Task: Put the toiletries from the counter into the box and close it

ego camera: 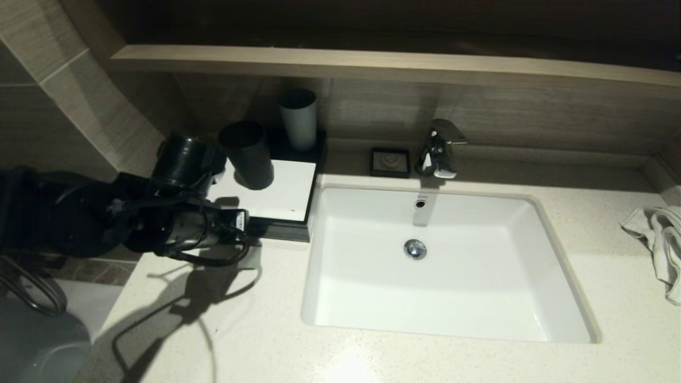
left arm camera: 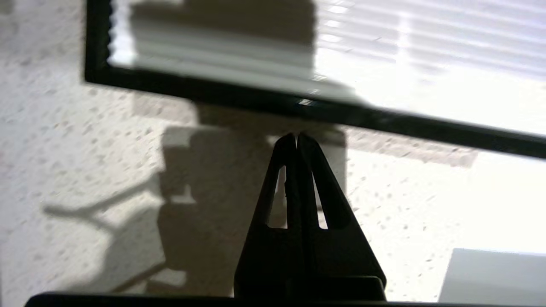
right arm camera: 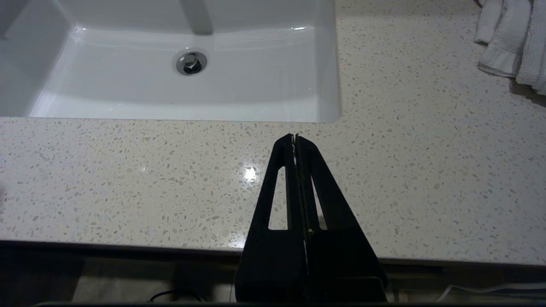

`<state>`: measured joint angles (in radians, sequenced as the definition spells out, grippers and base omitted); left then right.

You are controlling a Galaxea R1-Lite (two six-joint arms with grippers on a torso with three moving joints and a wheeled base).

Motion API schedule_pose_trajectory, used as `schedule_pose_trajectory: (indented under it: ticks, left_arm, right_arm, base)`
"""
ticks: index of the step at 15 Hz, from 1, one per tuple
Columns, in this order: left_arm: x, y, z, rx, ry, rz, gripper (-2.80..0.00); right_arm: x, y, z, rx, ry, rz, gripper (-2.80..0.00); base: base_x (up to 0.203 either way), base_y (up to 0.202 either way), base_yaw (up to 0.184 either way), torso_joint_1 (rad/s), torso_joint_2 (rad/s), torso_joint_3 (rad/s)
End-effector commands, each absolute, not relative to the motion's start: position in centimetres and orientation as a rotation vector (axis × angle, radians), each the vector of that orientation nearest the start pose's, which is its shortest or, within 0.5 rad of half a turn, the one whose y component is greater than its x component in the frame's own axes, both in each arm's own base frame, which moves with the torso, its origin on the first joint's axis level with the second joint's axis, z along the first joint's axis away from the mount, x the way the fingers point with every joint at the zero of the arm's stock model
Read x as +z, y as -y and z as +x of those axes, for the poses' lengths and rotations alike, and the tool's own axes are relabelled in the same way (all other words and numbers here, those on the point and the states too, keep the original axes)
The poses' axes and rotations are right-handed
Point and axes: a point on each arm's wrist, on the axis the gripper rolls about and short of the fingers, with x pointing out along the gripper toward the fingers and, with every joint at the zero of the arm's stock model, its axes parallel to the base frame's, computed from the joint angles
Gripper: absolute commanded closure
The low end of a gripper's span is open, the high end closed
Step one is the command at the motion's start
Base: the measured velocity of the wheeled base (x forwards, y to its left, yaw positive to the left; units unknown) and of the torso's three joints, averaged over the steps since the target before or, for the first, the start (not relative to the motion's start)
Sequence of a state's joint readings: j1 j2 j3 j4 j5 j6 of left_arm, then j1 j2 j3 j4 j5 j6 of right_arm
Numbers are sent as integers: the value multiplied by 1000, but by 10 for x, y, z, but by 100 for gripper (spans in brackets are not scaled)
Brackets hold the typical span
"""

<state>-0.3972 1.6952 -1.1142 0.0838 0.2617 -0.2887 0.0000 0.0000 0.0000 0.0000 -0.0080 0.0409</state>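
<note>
My left gripper (left arm camera: 296,136) hangs low over the pale speckled stone counter (ego camera: 255,330), its two black fingers pressed together with nothing between them, the tips just short of the near edge of the shallow black-framed box (ego camera: 276,199) with the white flat top. I judge I am placed here to work on that box, at the near edge where a lid would be pushed or lifted, though I cannot tell whether the white surface is a lid, a liner or the box floor. No loose toiletries show on the counter in any view, so either they are already inside or they are hidden from me.

On the box stand two cylindrical tumblers: a dark grey one (ego camera: 247,154) on the white surface near my arm, and a lighter grey one (ego camera: 299,119) at the back against the wall. Both look empty from above, but their insides are dark.

My right gripper (right arm camera: 295,137) is parked over the counter's front edge below the white rectangular sink (ego camera: 558,250), fingers closed flat on each other, empty. A crumpled white towel (ego camera: 657,239) lies far to the right.
</note>
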Motion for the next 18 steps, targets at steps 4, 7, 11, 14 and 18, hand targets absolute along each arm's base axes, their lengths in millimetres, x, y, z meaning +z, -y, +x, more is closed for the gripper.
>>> schedule_pose_trajectory:
  ticks: [4, 7, 11, 14, 18]
  left_arm:
    - [221, 100, 250, -55, -600, -77, 0]
    - [228, 101, 251, -64, -573, -87, 0]
    - [241, 106, 258, -101, -530, -104, 0]
    - [242, 115, 272, -122, -485, -104, -280]
    - [235, 127, 291, -150, -389, -109, -280]
  right_arm:
    - [75, 0, -23, -9, 0, 41, 0]
    - [75, 0, -23, -8, 0, 41, 0]
    - [75, 0, -23, -8, 0, 41, 0]
    - [75, 0, -23, -10, 0, 41, 0]
    - [75, 0, -23, -8, 0, 41, 0]
  base:
    - [0, 0, 0, 0, 0, 0]
    - [0, 0, 0, 0, 0, 0]
    - [0, 0, 0, 0, 0, 0]
    - [0, 0, 0, 0, 0, 0]
    - [0, 0, 0, 0, 0, 0]
